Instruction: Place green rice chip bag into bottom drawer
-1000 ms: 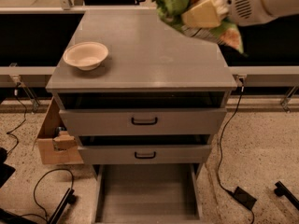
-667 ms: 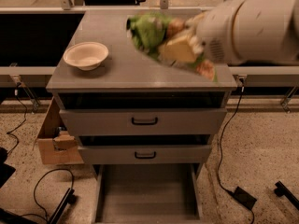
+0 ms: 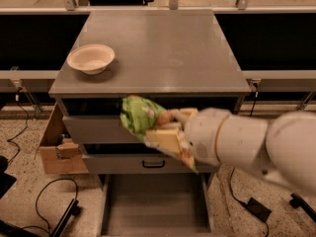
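Descending from above tabletop (image 3: 163, 48) to frame centre, end effector (image 3: 168, 128) now clamps green rice chip bag (image 3: 138, 113) before upper drawer fronts (image 3: 96, 130). Bottom drawer (image 3: 153, 204) open directly below, lower centre; release judged close. Bowl (image 3: 91, 58) unmoved upper left.

Speckled terrazzo floor (image 3: 24, 177), grey cabinet (image 3: 163, 48), cardboard box (image 3: 54, 157)

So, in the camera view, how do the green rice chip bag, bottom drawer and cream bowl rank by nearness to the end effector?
From the end effector, in front of the cabinet:
1. green rice chip bag: gripped in it.
2. bottom drawer: open, directly below.
3. cream bowl: on top of the cabinet, at the front left.
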